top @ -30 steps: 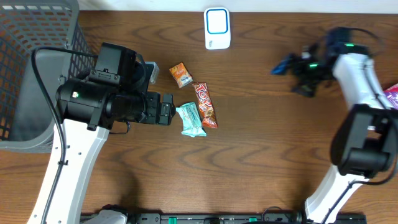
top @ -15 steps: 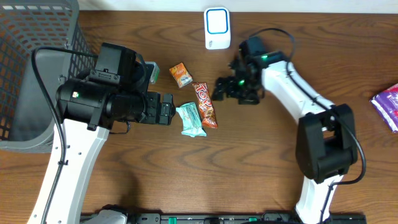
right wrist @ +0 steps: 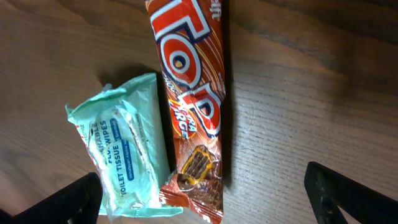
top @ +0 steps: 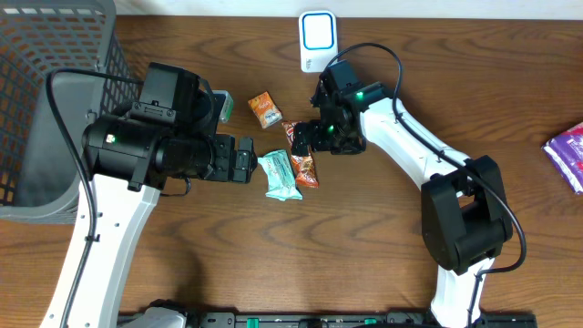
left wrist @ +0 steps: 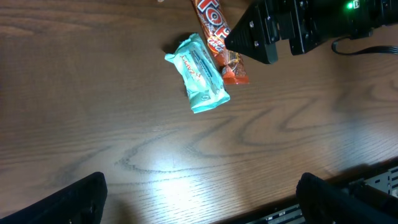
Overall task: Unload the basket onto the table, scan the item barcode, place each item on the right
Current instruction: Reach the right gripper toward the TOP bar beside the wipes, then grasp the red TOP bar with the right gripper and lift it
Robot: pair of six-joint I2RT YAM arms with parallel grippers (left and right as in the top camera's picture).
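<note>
A red-brown chocolate bar [right wrist: 193,93] lies on the wooden table with a teal wipes pack [right wrist: 127,149] touching its left side. My right gripper [right wrist: 211,202] hangs open just above both, its fingertips straddling their lower ends and holding nothing. From overhead, the right gripper [top: 308,137] covers the middle of the bar [top: 307,170]. The left gripper [top: 244,159] is open and empty, just left of the wipes pack [top: 281,175]. Its wrist view has the left gripper [left wrist: 202,202] over bare wood. A white barcode scanner [top: 318,41] stands at the back edge.
A small orange packet [top: 265,109] lies behind the bar. A grey mesh basket [top: 36,91] fills the far left. A purple packet [top: 569,155] sits at the right edge. The right arm's black body [left wrist: 273,31] shows in the left wrist view.
The right arm has swung from the far right of the table leftwards and now hovers over the chocolate bar. The left arm has not moved.
</note>
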